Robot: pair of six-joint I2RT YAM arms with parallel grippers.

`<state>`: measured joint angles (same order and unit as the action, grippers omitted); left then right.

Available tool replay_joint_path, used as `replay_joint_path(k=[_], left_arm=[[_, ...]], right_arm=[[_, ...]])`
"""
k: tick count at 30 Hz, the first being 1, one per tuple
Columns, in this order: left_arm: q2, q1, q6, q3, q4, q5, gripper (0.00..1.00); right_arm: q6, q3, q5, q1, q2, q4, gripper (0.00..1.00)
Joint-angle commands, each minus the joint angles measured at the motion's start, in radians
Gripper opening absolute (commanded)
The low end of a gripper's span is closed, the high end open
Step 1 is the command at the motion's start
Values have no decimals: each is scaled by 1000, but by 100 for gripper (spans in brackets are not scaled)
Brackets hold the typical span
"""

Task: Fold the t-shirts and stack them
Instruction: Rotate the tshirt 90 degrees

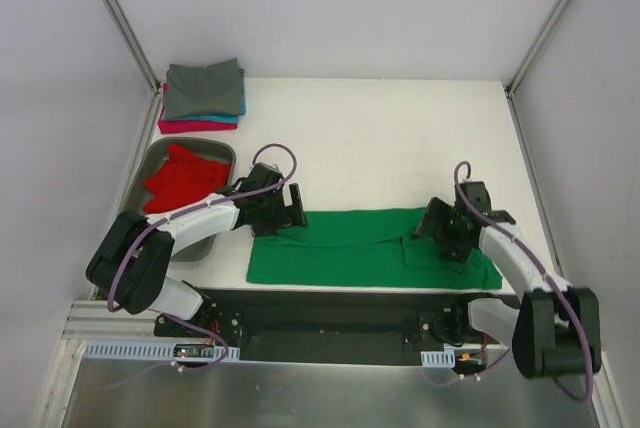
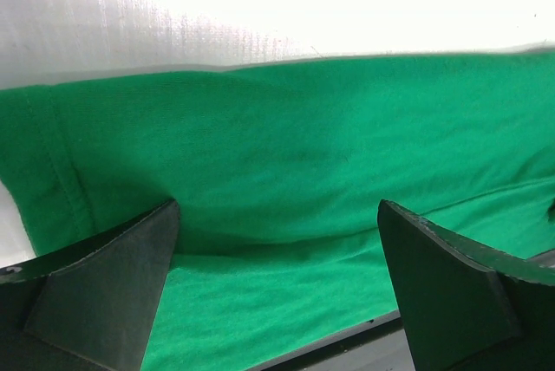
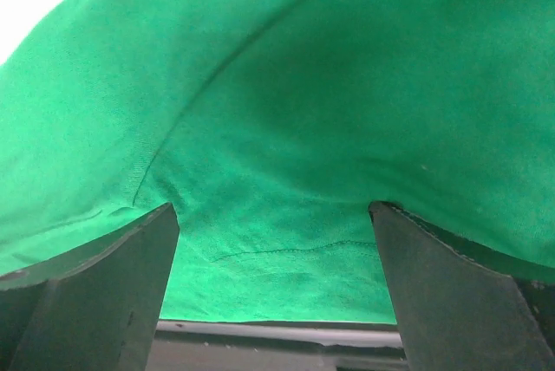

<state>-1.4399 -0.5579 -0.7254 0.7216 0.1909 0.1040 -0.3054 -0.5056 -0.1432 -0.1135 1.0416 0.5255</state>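
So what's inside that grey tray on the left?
A crumpled red t-shirt lies in the tray. The left arm crosses over the tray's near end, so whatever may lie there is hidden.

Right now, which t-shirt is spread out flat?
The green t-shirt, laid out wide; the red t-shirt is crumpled in the tray; the others form a folded stack.
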Motion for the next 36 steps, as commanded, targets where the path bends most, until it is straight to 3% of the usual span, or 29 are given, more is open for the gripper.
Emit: replay_joint_path(k=[1, 8, 14, 18, 21, 24, 27, 36], left_arm=[[1, -11, -28, -56, 94, -38, 99], [85, -112, -216, -122, 85, -134, 99], [49, -253, -397, -145, 71, -210, 99], [-39, -338, -483, -117, 70, -201, 99], [-98, -399, -534, -65, 65, -219, 99], [-155, -442, -568, 7, 45, -231, 99], [-215, -464, -574, 82, 36, -225, 99], [-241, -497, -643, 104, 33, -187, 99]], right_arm=[[40, -106, 80, 52, 234, -163, 96], [115, -468, -13, 66, 647, -185, 96], [137, -975, -99, -8, 1013, 31, 96], [140, -1402, -108, -93, 1251, 233, 96], [92, -1601, -160, -149, 1409, 277, 96], [8, -1732, -212, -179, 1524, 226, 96], [-87, -1794, -240, -190, 1577, 69, 96], [-176, -1840, -79, -190, 1626, -191, 96]])
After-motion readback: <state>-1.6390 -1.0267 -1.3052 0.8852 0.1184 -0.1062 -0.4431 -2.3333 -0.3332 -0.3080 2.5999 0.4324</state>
